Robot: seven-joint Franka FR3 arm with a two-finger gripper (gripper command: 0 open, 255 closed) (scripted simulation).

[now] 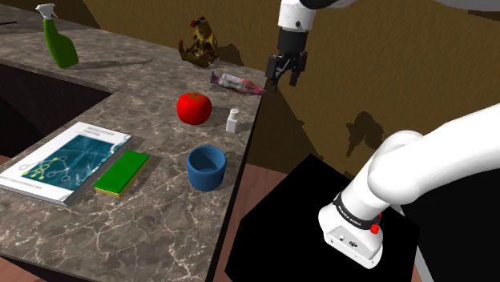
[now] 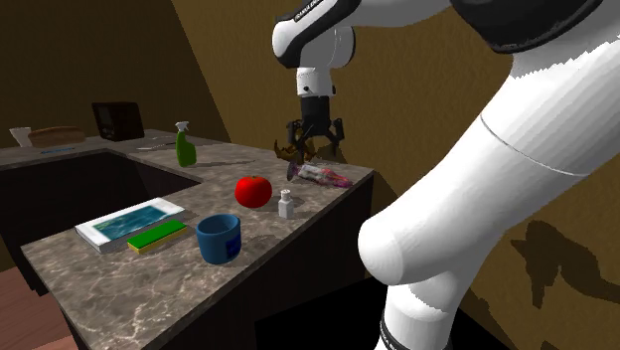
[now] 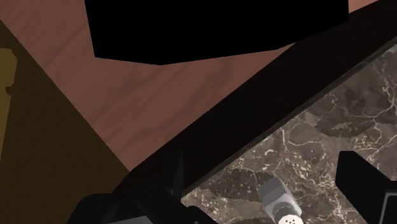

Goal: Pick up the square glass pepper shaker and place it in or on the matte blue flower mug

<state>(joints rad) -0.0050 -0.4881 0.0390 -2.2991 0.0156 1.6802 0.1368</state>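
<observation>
Shoulder view, near end: bare marbled table [image 1: 144, 232], then a teal-covered book [image 1: 64, 163] with a green block [image 1: 122, 172] just beside it
Mug: blue mug [image 1: 206, 167], upright, mouth up, nothing seen in it, near the table edge on the arm's side; can't make out a handle or a flower
Shaker: pepper shaker [image 1: 233, 120], upright on the table just beyond the mug along that same edge, apart from it; red tomato [image 1: 194, 107] beside it, not touching
Look: drawn pale grey-white with a lighter cap, holes visible in the cap from the wrist
Gripper: gripper [image 1: 284, 78] in the air past the shaker, over the table edge next to a crumpled packet [image 1: 236, 82]; it's spread wide, nothing in it
Wrist view: shaker sits between the two fingers [image 3: 362, 184] but well below them, untouched
Far end: brown figure [image 1: 200, 42], green spray bottle [image 1: 58, 40]
Handling, my read: small, light, rigid; smooth walls likely slippery, breakable if really glass; narrow foot, a nudge will tip it
Grip: pinch two opposite flat sides at mid-body, below the cap; straight down, moderate squeeze
Placing: mug mouth looks wider than the shaker, so lower it inside and let go low
</observation>
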